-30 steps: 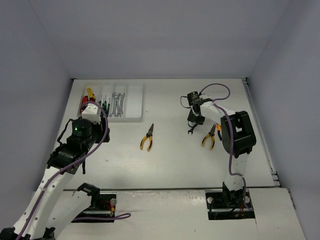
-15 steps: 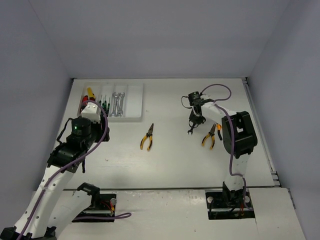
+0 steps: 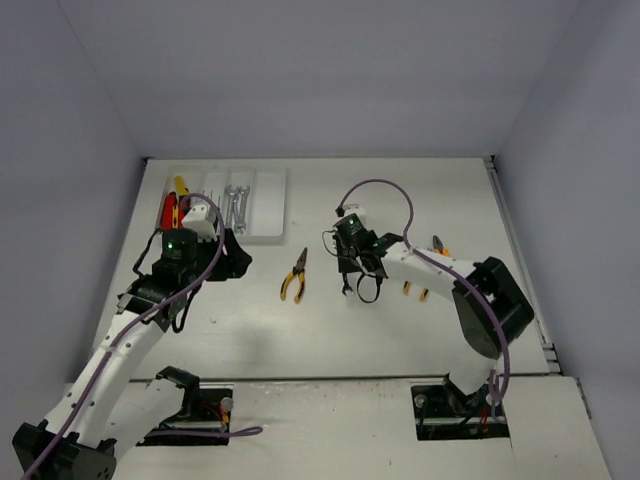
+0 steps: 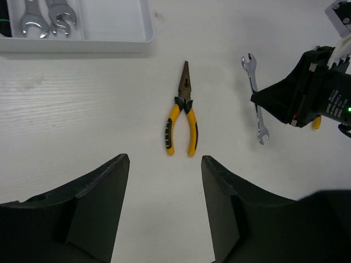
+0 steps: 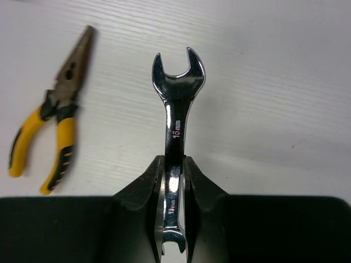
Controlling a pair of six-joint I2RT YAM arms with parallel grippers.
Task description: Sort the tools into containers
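Observation:
My right gripper (image 5: 174, 164) is shut on a silver 15 mm wrench (image 5: 176, 109) and holds it just above the table; both also show in the top view, the gripper (image 3: 352, 272) and the wrench (image 3: 347, 290). Yellow-handled pliers (image 3: 294, 275) lie left of it, and show in the left wrist view (image 4: 182, 118) and the right wrist view (image 5: 52, 131). My left gripper (image 4: 164, 159) is open and empty, hovering near the pliers' handles (image 3: 232, 258). The white tray (image 3: 268, 210) holds wrenches (image 3: 235, 205) and red and yellow knives (image 3: 172, 205).
A second pair of orange-handled pliers (image 3: 416, 291) lies on the table, partly hidden under my right arm. The tray's rightmost compartment (image 4: 109, 22) shows bare white. The tray's front rim (image 4: 77, 45) shows near the top of the left wrist view. Grey walls stand on three sides.
My right gripper has carried the wrench left, from beside the orange pliers toward the middle pliers. My left arm has swung right, away from the tray toward the middle pliers.

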